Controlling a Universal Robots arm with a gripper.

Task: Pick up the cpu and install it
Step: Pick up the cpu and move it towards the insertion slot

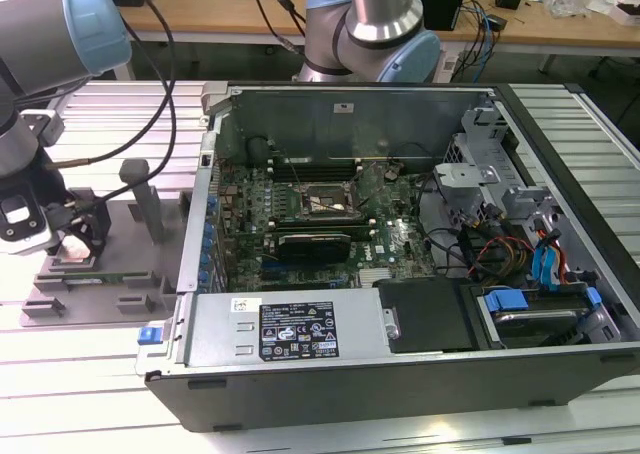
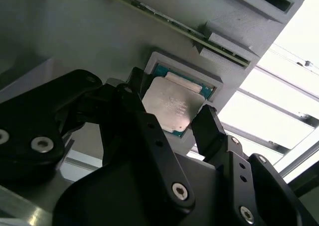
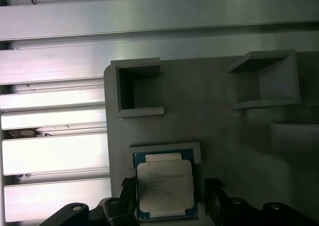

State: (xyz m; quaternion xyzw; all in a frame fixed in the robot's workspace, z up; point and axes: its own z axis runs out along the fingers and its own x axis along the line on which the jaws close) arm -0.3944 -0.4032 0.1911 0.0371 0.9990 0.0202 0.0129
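Observation:
The cpu (image 2: pixel 173 100), a small square chip with a silvery top, lies flat in a shallow pocket of the grey plastic fixture (image 2: pixel 75 42). In the first wrist view the cpu (image 3: pixel 164 182) sits between two black fingers (image 3: pixel 213 191). My gripper (image 2: pixel 172 104) is open, one finger on each side of the chip, and a small gap shows on one side. In the exterior view my gripper (image 1: pixel 75 242) is low over the fixture (image 1: pixel 100 274) at the exterior view's left, outside the computer case.
The open computer case (image 1: pixel 400 374) lies to the exterior view's right of the fixture, with the dark socket frame (image 1: pixel 320 202) on its green board. An upright post (image 1: pixel 150 199) stands on the fixture near my gripper. Cables hang above it. Everything rests on a slatted metal table (image 1: pixel 80 394).

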